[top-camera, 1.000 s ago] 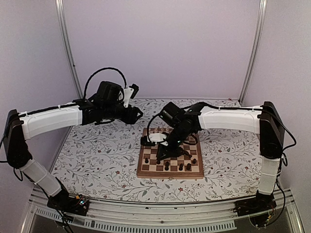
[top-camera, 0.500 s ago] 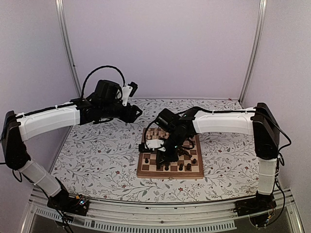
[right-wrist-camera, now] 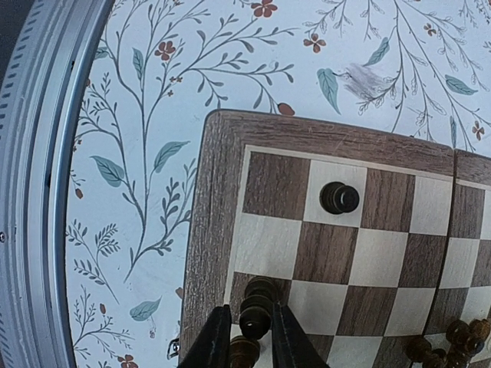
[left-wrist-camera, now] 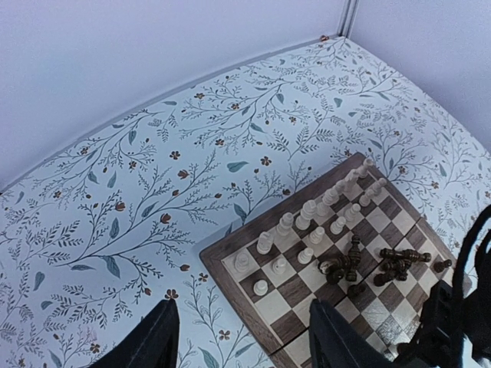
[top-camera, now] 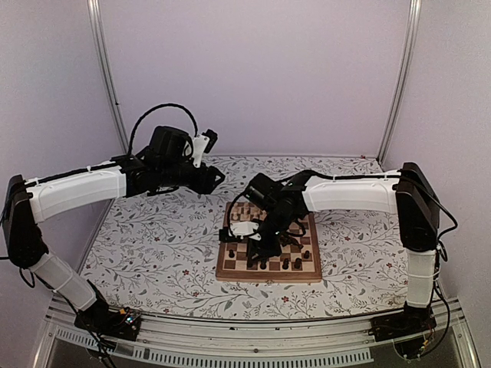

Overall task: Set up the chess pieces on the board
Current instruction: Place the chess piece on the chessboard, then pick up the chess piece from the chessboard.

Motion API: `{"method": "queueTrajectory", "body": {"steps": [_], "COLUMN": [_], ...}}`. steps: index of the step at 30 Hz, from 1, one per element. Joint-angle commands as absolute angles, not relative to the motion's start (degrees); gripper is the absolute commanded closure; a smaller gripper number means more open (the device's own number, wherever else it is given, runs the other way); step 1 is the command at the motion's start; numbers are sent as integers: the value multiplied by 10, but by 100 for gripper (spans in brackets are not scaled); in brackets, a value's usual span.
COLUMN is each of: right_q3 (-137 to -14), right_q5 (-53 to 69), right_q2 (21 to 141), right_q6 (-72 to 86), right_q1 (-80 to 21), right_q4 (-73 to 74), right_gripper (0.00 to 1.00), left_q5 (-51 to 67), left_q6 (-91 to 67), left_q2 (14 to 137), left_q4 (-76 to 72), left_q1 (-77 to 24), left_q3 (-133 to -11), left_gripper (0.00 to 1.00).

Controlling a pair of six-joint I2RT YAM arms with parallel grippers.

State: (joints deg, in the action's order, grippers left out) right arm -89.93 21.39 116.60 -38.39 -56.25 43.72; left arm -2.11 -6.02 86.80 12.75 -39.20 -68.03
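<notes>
The board (top-camera: pixel 265 277) lies on the floral table right of centre. In the left wrist view the board (left-wrist-camera: pixel 230 282) has cream chess pieces (left-wrist-camera: pixel 307 222) standing in two rows on its far side and dark chess pieces (left-wrist-camera: pixel 368 264) lying in a heap near the middle. My right gripper (top-camera: pixel 257 245) is low over the board's near left corner. In the right wrist view it (right-wrist-camera: pixel 249 341) is part open around a dark piece (right-wrist-camera: pixel 257 310), upright over a dark square by the rim (right-wrist-camera: pixel 207 230). A dark pawn (right-wrist-camera: pixel 339 198) stands alone two squares away. My left gripper (left-wrist-camera: pixel 245 341) is open, empty and high over the table left of the board.
Several dark pieces (top-camera: pixel 285 264) stand along the board's near rows. The metal rail (right-wrist-camera: pixel 38 153) of the table's near edge runs beside the board's corner. Floral table (top-camera: pixel 153 253) spreads left of the board. Walls and upright posts (top-camera: pixel 107 77) close the back.
My right gripper has moved down over the board's near left corner with the dark piece. The left arm has risen slightly, then held still.
</notes>
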Motion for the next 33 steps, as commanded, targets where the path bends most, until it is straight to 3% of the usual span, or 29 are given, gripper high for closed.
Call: {"method": "queueTrajectory", "body": {"steps": [1, 5, 11, 23, 33], "right_q3": [-912, -921, -937, -955, -962], "right_q5": [214, 215, 221, 233, 242], "right_q2": [1172, 1163, 1143, 1123, 1170], "right_q6": [-383, -383, -382, -363, -364], "right_q1": [-564, -563, -552, -410, -402], "right_q4": [445, 454, 469, 444, 432], "right_gripper": [80, 78, 64, 68, 61], "left_q5": [-17, -13, -14, -4, -4], "left_q6": [-56, -55, -56, -55, -52], "left_q2": [857, 859, 859, 873, 884], "left_q4": [129, 131, 131, 136, 143], "left_q1": [-385, -385, -385, -385, -385], "left_q3": [-693, -694, -694, -698, -704], "left_gripper": [40, 40, 40, 41, 41]}}
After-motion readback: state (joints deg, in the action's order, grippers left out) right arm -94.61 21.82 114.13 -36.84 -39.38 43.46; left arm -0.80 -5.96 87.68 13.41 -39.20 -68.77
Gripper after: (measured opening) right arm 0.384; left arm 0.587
